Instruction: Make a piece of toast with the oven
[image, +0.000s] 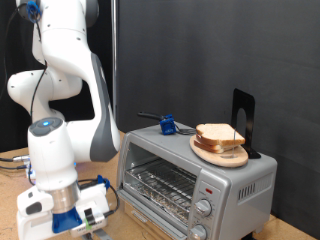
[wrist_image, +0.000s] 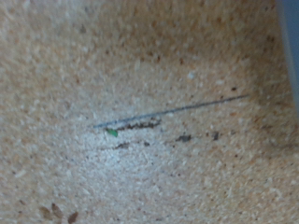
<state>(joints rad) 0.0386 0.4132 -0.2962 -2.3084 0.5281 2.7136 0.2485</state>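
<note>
From my remote seat, the biggest thing in the exterior view is the white arm (image: 62, 90), which fills the left half of the frame, rising to the upper left and folding down to its wrist at the lower left. Next in size is the oven (image: 195, 180), a silver-grey box at the lower right of the frame, its glass door facing the lower left with the wire rack visible behind it and two round knobs (image: 204, 210) stacked at its right front corner. On the oven's top, toward the right, sits a round wooden plate (image: 221, 153), and the piece of toast (image: 219, 134) lies on it, pale face up with a tan crust; it looks like more than one slice stacked, though I cannot count them. Behind the plate a black upright bracket (image: 244, 122) stands at the oven's back right edge. A small blue object (image: 167, 124) rests on the oven top to the left of the plate, with a thin dark rod running from it toward the left. The end effector (image: 82, 214) hangs at the bottom left of the frame, left of the oven and well apart from the toast, its fingers cut off by the frame edge, so I cannot tell whether they are spread or pressed together. The wrist view shows the speckled desk (wrist_image: 140, 84) surface, blurred, with a thin dark line (wrist_image: 173, 111) across it and a tiny green fleck (wrist_image: 112, 133), and a blue-grey object at the upper right edge.
</note>
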